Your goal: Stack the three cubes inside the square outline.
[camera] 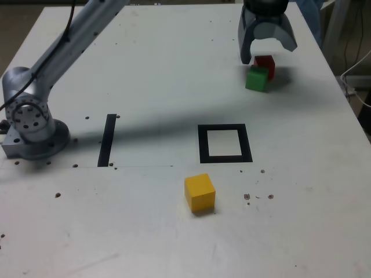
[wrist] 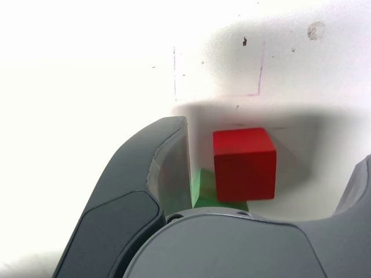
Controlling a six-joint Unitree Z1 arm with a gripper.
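Observation:
My gripper hangs open at the far right of the exterior view, just above the red cube. The green cube sits against the red one, on its near side. In the wrist view the red cube lies between the two spread fingers, touched by neither, and only a sliver of the green cube shows beside it. The yellow cube rests alone near the front of the table. The square outline, black with a white centre, lies between the yellow cube and the other two, with nothing inside it.
The arm's grey base stands at the exterior view's left, its links reaching across the back of the table. A straight black strip lies beside the base. The table's right edge runs close to the red and green cubes.

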